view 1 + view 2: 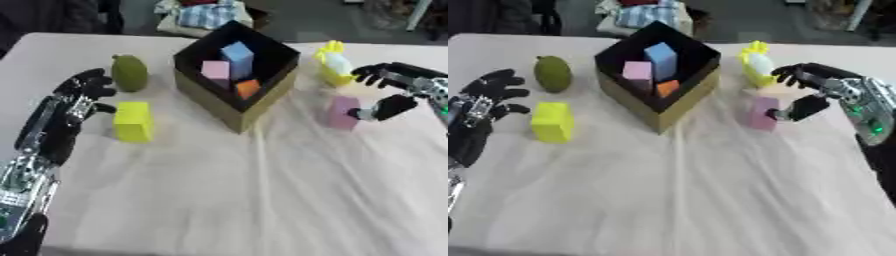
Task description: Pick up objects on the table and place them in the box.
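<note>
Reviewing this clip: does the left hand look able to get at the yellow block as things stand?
Probably yes. The left hand is open just left of the yellow block, with only bare tablecloth between them. The green fruit sits farther back, and the box is off to the right.

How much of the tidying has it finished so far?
Three blocks, blue, pink and orange, already lie in the box. The right hand is open at the pink block on the table, thumb against it, not yet lifting. Still out: the yellow block, the green fruit and a yellow-white object. The left hand rests open nearby.
</note>
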You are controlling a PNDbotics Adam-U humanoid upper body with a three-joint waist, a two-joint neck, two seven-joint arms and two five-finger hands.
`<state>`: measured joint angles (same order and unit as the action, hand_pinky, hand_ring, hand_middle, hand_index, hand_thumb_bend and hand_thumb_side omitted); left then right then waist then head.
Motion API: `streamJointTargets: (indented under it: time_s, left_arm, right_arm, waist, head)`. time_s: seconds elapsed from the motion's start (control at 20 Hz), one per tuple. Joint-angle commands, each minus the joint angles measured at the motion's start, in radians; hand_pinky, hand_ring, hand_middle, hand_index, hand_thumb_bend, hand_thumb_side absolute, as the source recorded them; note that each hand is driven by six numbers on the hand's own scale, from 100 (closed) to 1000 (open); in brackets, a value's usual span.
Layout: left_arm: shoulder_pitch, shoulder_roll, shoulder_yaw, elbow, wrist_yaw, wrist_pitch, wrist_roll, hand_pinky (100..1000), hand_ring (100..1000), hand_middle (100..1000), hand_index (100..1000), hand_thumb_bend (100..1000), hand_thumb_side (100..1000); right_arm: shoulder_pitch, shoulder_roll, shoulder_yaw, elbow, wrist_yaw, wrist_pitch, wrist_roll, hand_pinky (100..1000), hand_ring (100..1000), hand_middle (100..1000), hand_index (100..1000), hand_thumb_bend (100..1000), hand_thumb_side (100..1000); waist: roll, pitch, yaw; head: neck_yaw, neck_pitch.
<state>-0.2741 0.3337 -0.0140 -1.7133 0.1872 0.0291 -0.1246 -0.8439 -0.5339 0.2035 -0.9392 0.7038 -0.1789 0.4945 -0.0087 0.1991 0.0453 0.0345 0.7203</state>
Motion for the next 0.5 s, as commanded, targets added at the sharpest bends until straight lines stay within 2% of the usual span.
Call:
streamJointTargets:
  time_s: [0.05, 0.5]
  left_arm:
    - [-0.012, 0.019, 0.008, -0.009, 0.000, -0.001, -0.002, 659, 773, 750, 857, 444, 620]
    - [-0.014, 0.018, 0.007, -0.010, 0.001, -0.002, -0.005, 659, 774, 751, 857, 440, 621]
  right_arm:
    - [-0.009, -0.007, 0.001, 0.007, 0.015, -0.007, 0.008, 811, 853, 839, 959, 441, 326]
    - [-0.016, 0.017, 0.007, 0.040, 0.053, -0.014, 0.035, 811, 849, 812, 934, 417, 311]
  waist:
    - [-0.002, -0.010, 0.002]
    - [0.001, -0.010, 0.003]
  head:
    - [0.002, 0.000]
    - [0.000, -0.001]
